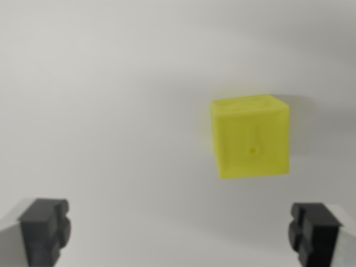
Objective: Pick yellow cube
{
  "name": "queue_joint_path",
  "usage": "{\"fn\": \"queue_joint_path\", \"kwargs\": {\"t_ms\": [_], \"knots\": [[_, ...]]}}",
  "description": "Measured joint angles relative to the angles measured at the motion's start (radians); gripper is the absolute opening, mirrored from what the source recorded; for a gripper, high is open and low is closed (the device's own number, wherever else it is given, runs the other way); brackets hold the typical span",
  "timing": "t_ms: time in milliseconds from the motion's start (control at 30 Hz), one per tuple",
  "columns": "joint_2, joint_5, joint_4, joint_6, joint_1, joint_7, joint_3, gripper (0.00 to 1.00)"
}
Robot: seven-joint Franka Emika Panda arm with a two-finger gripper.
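Wrist view, read from left to right. At the lower left corner stands one dark finger pad (44, 229) of the gripper (179, 231), mounted on a pale grey finger body that runs out of the frame's corner; the pad touches nothing. Between this pad and its partner lies a broad stretch of plain white surface (111, 111), bare and unmarked, giving free room across the whole left and centre of the frame. Right of centre rests the yellow cube (250, 137), seen slightly from above so that its top face and its front face both show; the edges are soft with blur. The front face carries a faint vertical line and a small dot near its middle; no letters, brand or label can be read on it. A dim shadow falls along its right and upper sides onto the white surface. The cube stands apart from both pads, farther from the camera than they are and nearer to the right one. At the lower right corner stands the second dark finger pad (314, 232), likewise free of contact. The pincer is thus spread wide and released, holding nothing.
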Motion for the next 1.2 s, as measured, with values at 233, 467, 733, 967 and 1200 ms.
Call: {"fn": "queue_joint_path", "kwargs": {"t_ms": [233,467,733,967,1200], "knots": [[0.038,-0.001,0.005,0.035,-0.016,-0.041,0.0,1.0],[0.078,-0.002,0.013,0.068,-0.031,-0.081,0.0,1.0],[0.126,-0.003,0.025,0.104,-0.049,-0.127,0.0,1.0],[0.169,-0.004,0.04,0.133,-0.065,-0.168,0.0,1.0],[0.212,-0.004,0.057,0.161,-0.08,-0.208,0.0,1.0]]}}
